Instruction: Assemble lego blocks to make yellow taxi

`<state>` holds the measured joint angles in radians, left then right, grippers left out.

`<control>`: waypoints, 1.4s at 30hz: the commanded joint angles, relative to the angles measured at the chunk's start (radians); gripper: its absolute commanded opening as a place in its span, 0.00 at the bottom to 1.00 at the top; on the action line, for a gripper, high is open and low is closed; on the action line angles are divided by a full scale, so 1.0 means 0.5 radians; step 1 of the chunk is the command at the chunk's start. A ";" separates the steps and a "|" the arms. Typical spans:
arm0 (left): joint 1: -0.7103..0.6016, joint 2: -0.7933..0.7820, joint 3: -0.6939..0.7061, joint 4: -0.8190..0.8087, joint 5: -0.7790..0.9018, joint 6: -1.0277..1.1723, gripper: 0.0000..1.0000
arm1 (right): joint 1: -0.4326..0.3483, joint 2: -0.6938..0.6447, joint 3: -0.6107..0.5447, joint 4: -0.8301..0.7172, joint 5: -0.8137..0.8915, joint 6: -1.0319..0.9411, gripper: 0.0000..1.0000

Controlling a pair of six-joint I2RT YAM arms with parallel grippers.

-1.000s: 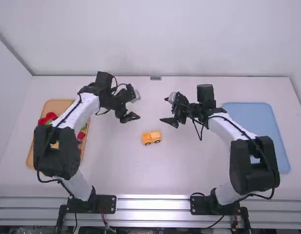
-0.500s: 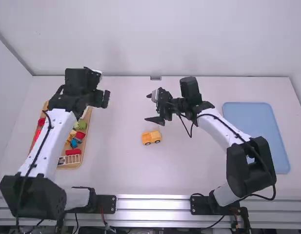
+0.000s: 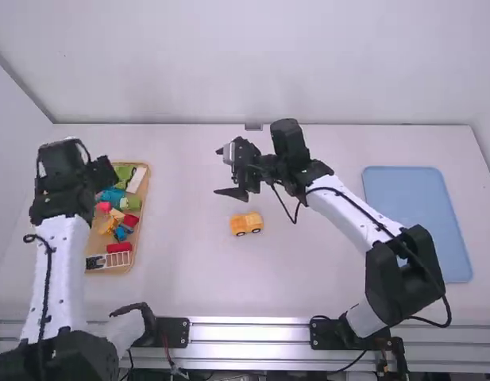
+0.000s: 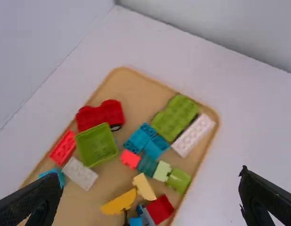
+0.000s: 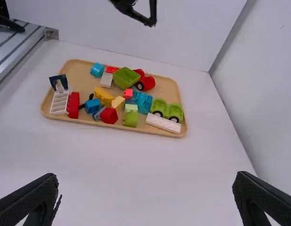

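Note:
A small yellow-orange car (image 3: 246, 224) with dark wheels sits mid-table. My left gripper (image 3: 102, 175) is above the far part of the wooden tray (image 3: 137, 263); in the left wrist view my left gripper (image 4: 150, 173) is wide open over loose blocks. Beyond the car and somewhat to its left is my right gripper (image 3: 219, 171), raised off the table. The right wrist view has my right gripper (image 5: 146, 175) open, nothing between its fingers. Yellow pieces (image 4: 120, 202) lie in the tray among red, green, blue and white blocks.
A blue tray (image 3: 418, 218) lies at the right of the table. The wooden tray stands near the left wall (image 3: 14, 182), with a white-and-red pair of pieces (image 3: 109, 260) at its near end. Behind the table rises a white wall (image 3: 252, 63).
My left gripper has swung left from mid-table to above the wooden tray. The right gripper has shifted left past the car's far side. The car has stayed put.

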<state>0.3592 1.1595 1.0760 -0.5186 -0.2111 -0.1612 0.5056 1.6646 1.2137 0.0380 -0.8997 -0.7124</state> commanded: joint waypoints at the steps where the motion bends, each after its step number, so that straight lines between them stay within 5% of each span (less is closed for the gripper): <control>1: 0.133 -0.050 -0.056 -0.006 0.067 -0.214 0.99 | 0.034 -0.004 0.065 0.034 0.088 0.086 0.99; 13: 0.294 0.066 -0.124 0.060 0.108 -0.328 0.99 | 0.090 -0.004 0.089 0.024 0.127 0.063 0.99; 20: 0.291 0.306 -0.112 0.188 0.439 -0.278 0.99 | 0.090 -0.004 0.089 0.011 0.128 0.072 0.99; 29: 0.290 1.015 0.568 -0.559 0.499 -0.433 0.99 | 0.064 -0.004 0.089 0.001 0.137 0.072 0.99; 33: 0.290 1.211 0.722 -0.639 0.687 -0.432 0.99 | 0.063 -0.004 0.087 0.001 0.224 0.072 0.99; 40: 0.294 1.363 0.639 -0.632 0.526 -0.652 0.65 | 0.063 -0.004 0.087 0.002 0.278 0.072 0.99; 42: 0.290 1.381 0.603 -0.627 0.417 -0.765 0.66 | 0.062 -0.004 0.087 -0.001 0.285 0.072 0.99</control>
<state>0.5076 1.8385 1.3956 -0.8261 0.0715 -0.4545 0.5423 1.6646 1.2293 0.0380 -0.7628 -0.6830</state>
